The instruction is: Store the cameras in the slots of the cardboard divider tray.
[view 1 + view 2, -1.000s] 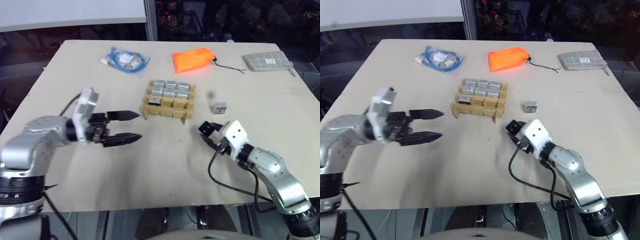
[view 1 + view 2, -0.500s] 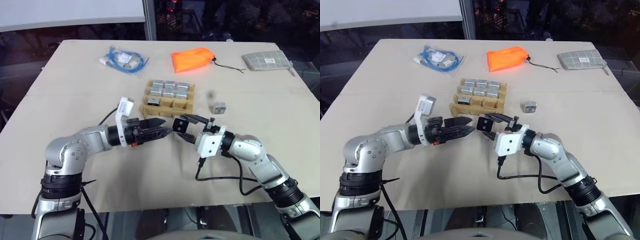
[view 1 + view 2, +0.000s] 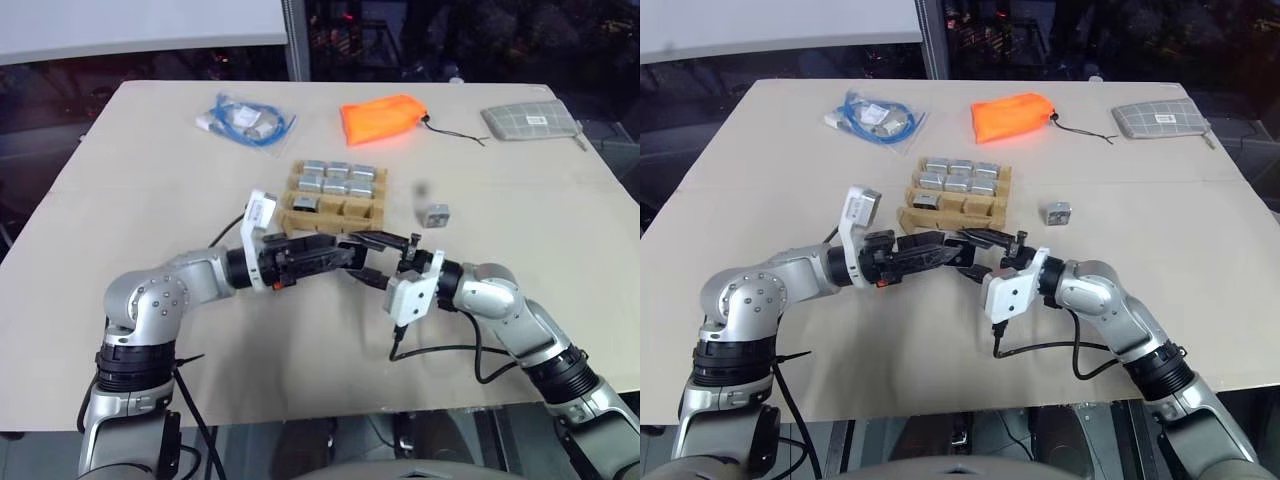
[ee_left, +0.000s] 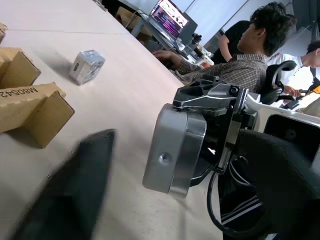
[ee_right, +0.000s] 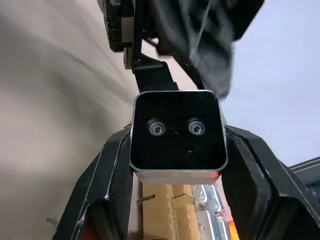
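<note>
A camera (image 5: 176,134) is pinched between the right gripper's (image 3: 978,257) fingers, its black lens face square to the right wrist view, and is held just in front of the tray (image 3: 335,205). The left gripper (image 3: 335,256) is brought in against it from the other side, fingers partly spread around the camera (a firm hold by the left cannot be confirmed). A hand-over between the arms is judged to be the step in hand. Seven slots of the tray are already filled with cameras, two front ones are seen empty, and a loose camera (image 3: 437,214) is left on the table (image 3: 150,200) just right of the tray. Next, a clean release by one gripper is called for, then a lowering into an empty front slot.
</note>
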Tool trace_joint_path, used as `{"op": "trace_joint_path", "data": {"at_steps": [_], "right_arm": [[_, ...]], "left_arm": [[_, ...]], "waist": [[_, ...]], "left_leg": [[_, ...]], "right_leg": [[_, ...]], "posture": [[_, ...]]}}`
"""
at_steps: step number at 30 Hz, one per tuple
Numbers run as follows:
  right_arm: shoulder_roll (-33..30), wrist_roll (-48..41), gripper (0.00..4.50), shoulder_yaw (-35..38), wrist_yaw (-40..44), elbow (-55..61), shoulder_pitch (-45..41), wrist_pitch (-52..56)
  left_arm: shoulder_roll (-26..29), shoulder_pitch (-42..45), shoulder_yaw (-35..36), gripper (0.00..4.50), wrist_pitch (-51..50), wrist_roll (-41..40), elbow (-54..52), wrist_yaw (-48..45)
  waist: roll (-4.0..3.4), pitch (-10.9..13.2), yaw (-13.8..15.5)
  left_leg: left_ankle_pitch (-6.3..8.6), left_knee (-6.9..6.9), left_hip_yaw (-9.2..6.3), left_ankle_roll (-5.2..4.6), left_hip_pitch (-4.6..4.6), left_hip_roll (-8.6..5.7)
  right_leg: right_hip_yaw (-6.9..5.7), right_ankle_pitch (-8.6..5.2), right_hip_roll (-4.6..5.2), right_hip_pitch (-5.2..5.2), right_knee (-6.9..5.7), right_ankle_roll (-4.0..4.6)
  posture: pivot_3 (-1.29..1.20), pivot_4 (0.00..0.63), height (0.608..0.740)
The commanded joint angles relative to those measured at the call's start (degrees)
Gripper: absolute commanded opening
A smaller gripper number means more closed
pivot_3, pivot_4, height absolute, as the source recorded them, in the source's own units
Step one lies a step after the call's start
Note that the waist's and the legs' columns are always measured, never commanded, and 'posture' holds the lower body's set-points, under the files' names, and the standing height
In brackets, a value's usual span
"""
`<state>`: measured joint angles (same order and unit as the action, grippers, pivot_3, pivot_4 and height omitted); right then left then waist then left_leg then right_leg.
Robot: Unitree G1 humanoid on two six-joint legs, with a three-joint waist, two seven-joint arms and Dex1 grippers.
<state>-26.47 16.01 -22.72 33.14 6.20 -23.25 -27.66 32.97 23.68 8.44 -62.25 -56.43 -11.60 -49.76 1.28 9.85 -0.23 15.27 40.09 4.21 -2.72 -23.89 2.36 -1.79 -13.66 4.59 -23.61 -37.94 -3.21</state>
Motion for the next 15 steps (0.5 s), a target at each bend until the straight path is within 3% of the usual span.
{"op": "trace_joint_path", "data": {"at_steps": [1, 3, 4, 10, 11, 13, 15], "right_arm": [[0.55, 0.19, 1.94, 1.13, -0.74, 1.38, -1.03, -1.20], [0.65, 0.32, 1.94, 1.20, -0.86, 1.47, -0.94, -1.29], [0.67, 0.36, 1.94, 1.22, -0.89, 1.51, -0.92, -1.32], [0.97, -0.48, 1.94, 2.09, 0.14, 4.20, 0.57, 4.90], [1.22, -1.66, 2.94, 2.29, 0.72, 5.07, 1.05, 7.21], [1.50, -2.67, 3.53, 2.43, 1.15, 5.75, 1.47, 9.20], [1.47, -3.30, 4.46, 2.51, 2.01, 6.15, 1.96, 11.88]], "left_arm": [[0.53, 0.70, -0.14, 1.72, -0.62, -1.66, -0.60, -1.24], [0.61, 0.80, -0.34, 0.95, -0.70, -1.54, -0.38, -1.39], [0.70, 0.82, -0.51, 0.79, -0.70, -1.45, -0.29, -1.51], [0.41, 1.08, -1.20, 0.79, 0.53, -0.19, -0.05, -1.32], [0.10, 1.31, -1.09, 0.79, 0.76, -0.02, 0.20, -1.02], [-0.03, 1.73, -1.23, 0.79, 2.11, 1.11, 0.42, -1.24], [0.34, 2.43, -1.53, 0.79, 4.19, 2.60, 0.63, -2.04]], "waist": [[0.00, 0.00, -0.16], [0.00, 0.00, -0.24], [0.00, 0.00, -0.29], [0.00, 0.00, -0.32], [-0.01, 0.00, -0.33], [0.00, 0.00, -0.32], [0.00, 0.00, -0.33]], "left_leg": [[0.00, 0.00, 0.00, 0.00, 0.00, 0.00], [0.00, 0.00, -0.01, 0.00, 0.00, 0.00], [0.00, 0.00, 0.00, 0.01, 0.00, 0.00], [0.00, 0.00, 0.00, 0.01, 0.00, 0.00], [0.00, 0.00, -0.01, 0.01, 0.00, 0.00], [0.00, 0.00, -0.01, 0.01, 0.00, 0.00], [0.00, 0.00, 0.00, 0.01, 0.01, -0.01]], "right_leg": [[0.00, 0.00, 0.00, 0.00, 0.00, 0.00], [-0.01, 0.00, 0.00, 0.00, 0.00, 0.00], [0.00, 0.00, 0.00, 0.00, 0.00, 0.00], [0.00, 0.00, 0.00, 0.00, 0.00, 0.00], [-0.01, 0.00, 0.00, 0.00, 0.00, 0.00], [-0.01, 0.00, 0.01, 0.01, -0.01, 0.00], [0.00, 0.00, 0.01, 0.02, 0.00, 0.00]], "posture": [[0.00, 0.150, 0.740], [0.00, 0.150, 0.740], [0.00, 0.150, 0.740], [0.00, 0.150, 0.740], [0.00, 0.150, 0.740], [0.00, 0.150, 0.740], [0.00, 0.150, 0.740]]}}
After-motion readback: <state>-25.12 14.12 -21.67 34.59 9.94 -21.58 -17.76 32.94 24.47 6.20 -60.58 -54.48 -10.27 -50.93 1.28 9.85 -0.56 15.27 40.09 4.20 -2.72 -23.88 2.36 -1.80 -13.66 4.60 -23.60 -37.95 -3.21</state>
